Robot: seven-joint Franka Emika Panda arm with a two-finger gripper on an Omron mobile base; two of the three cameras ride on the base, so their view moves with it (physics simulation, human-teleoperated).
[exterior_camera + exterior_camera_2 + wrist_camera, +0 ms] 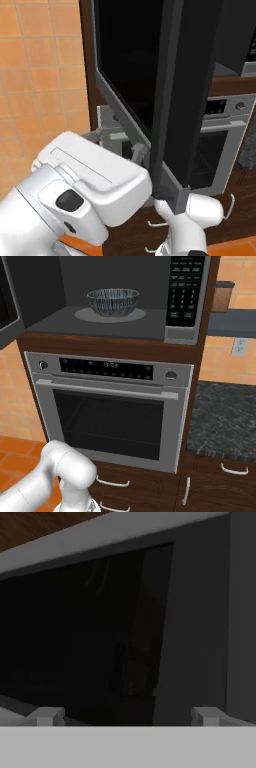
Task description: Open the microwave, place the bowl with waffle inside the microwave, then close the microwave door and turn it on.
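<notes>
The door [135, 85] stands swung open. The bowl [113, 301] sits on the turntable [85, 315] inside the microwave [187, 311], above the oven [112, 411]. The hand [125, 716] is released, empty, its fingertips [47, 716] close against the door's dark glass.

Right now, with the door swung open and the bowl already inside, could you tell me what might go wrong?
The open gripper faces the microwave door closely; a glancing push could slip off its glass. The door's handle hangs near the arm, so it might snag. A hard slam could jolt the bowl off the turntable plate.
</notes>
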